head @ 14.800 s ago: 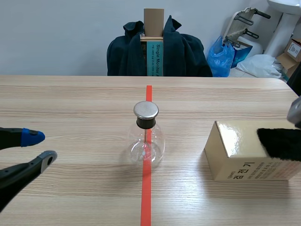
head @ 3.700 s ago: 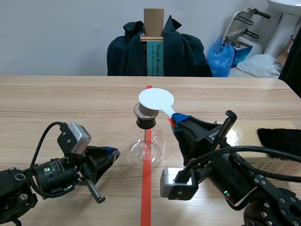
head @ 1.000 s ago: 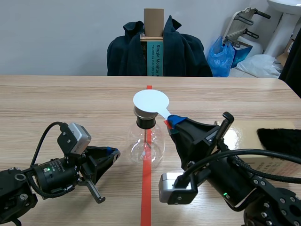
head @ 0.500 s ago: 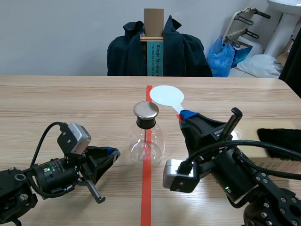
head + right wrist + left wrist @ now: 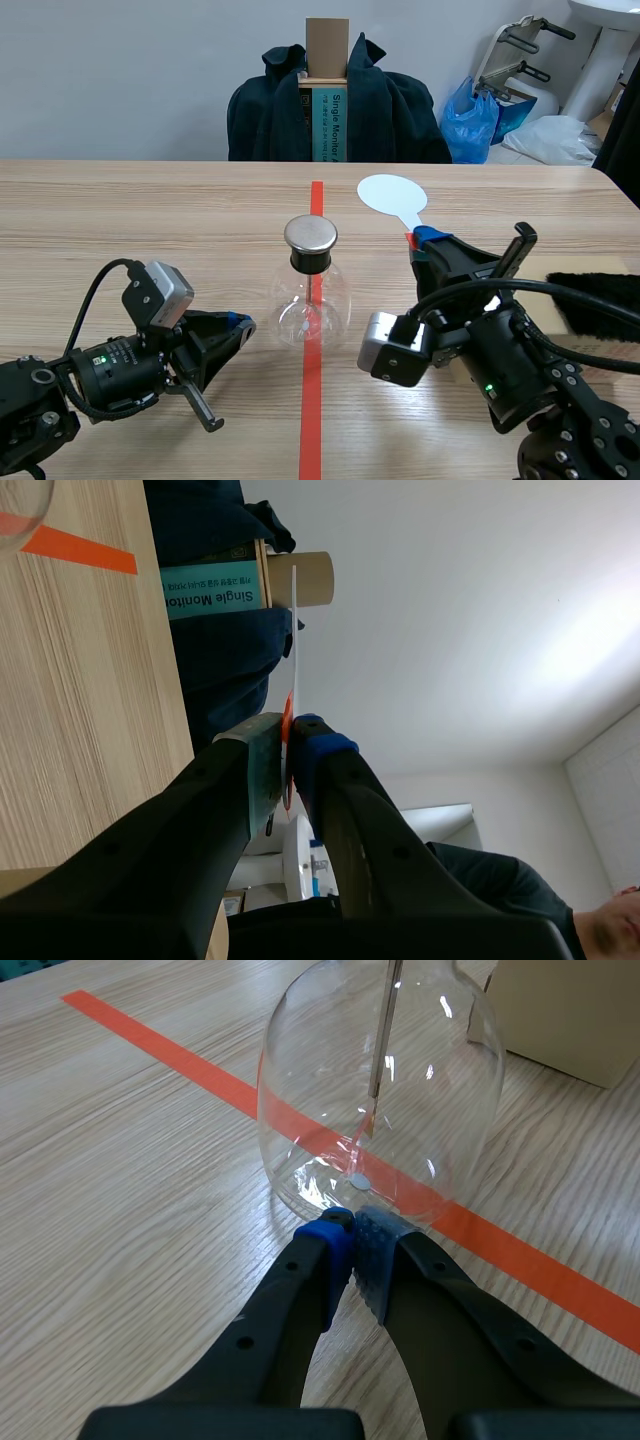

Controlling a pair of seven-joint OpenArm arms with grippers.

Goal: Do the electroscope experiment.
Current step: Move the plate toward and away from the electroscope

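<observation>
While left jaws sit pressed together just beside glass flask (image 5: 330, 300) on surface (image 5: 120, 220), right jaws pinch white disc wand (image 5: 391, 193) by handle, disc high, right of flask's metal cap (image 5: 310, 234), not touching.

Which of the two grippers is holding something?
The right gripper: it pinches the white disc paddle by its stem. The left gripper is shut on nothing, at the glass flask's base.

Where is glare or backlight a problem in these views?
Left wrist view: small bright reflections on the glass flask. Right wrist view: bright wall behind the edge-on white paddle, which reads as a thin line. Scene view: even light, no strong glare.
</observation>
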